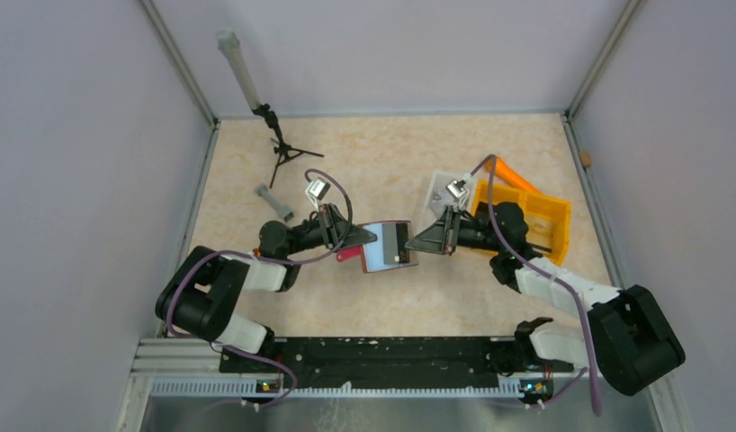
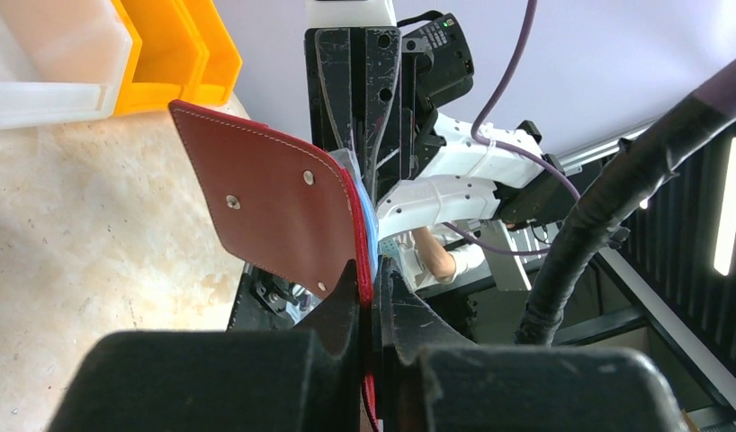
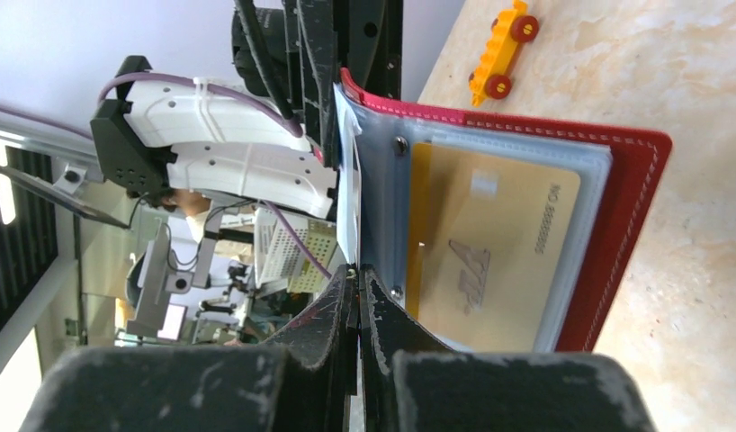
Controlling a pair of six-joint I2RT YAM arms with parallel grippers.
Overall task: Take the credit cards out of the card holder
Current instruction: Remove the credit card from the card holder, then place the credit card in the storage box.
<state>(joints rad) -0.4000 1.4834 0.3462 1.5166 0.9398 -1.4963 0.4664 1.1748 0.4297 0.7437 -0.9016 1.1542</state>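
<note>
Clamping card holder (image 1: 384, 252)'s red cover in closed left hand (image 2: 373, 290), pinching dark card's edge (image 3: 345, 180) in closed right hand (image 3: 357, 279).

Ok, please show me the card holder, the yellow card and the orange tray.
card holder (image 2: 265, 202): left wrist view, on its red outer face.
yellow card (image 3: 499, 247): right wrist view, on the middle of its printed face.
orange tray (image 1: 552, 220): top view, on its right side.
</note>
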